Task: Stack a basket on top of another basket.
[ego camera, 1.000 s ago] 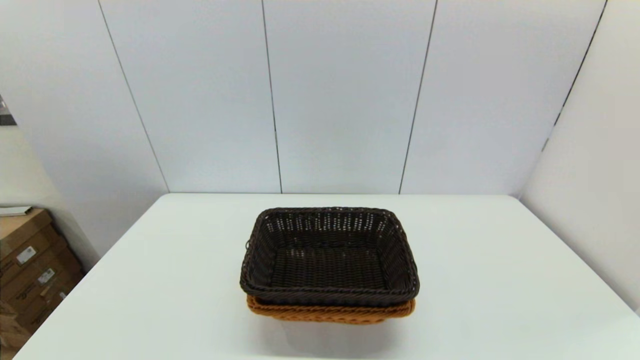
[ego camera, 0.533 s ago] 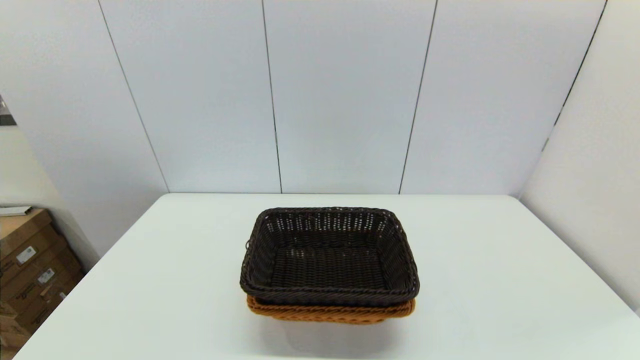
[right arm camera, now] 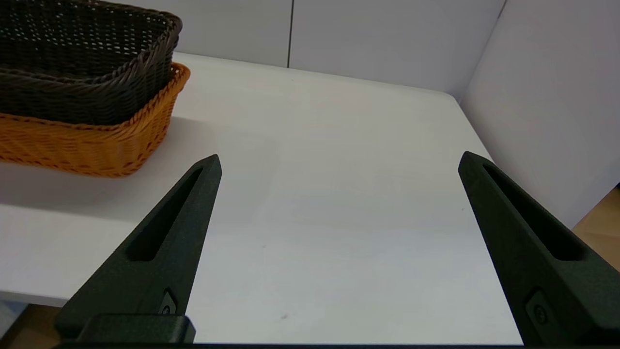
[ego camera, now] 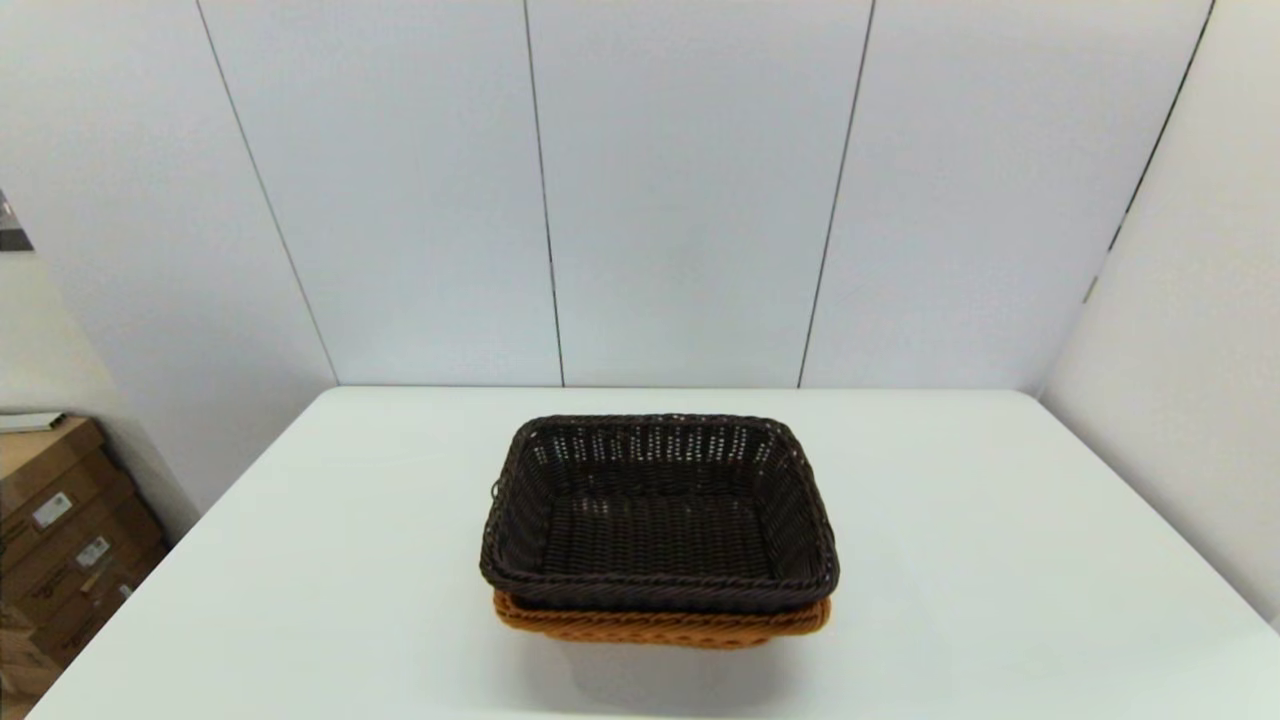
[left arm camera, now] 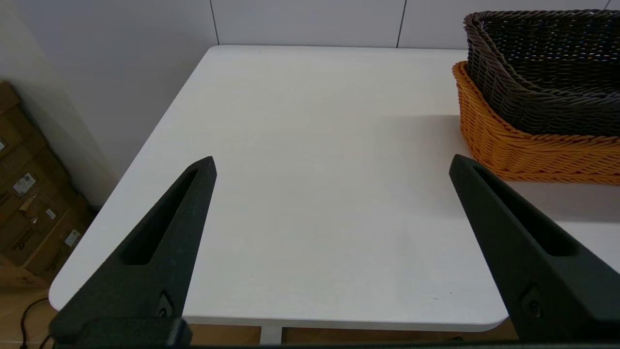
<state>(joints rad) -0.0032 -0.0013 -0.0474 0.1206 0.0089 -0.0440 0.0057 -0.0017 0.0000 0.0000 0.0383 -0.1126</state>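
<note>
The dark brown basket [ego camera: 658, 515] sits nested inside the orange-tan basket [ego camera: 660, 627] at the middle of the white table [ego camera: 1000, 560]; only the tan rim and front wall show beneath it. Both wrist views catch the pair from the side: dark basket [left arm camera: 547, 72] in the tan one [left arm camera: 533, 150], and dark basket [right arm camera: 82, 68] over the tan one [right arm camera: 87, 145]. My left gripper [left arm camera: 332, 165] hangs open, off the table's near left edge, holding nothing. My right gripper [right arm camera: 339, 162] is open too, near the front right edge, empty. Neither arm shows in the head view.
Cardboard boxes [ego camera: 60, 540] stand on the floor left of the table. White wall panels close the back and right side. The table's front edge [left arm camera: 290, 320] lies just below my left fingers.
</note>
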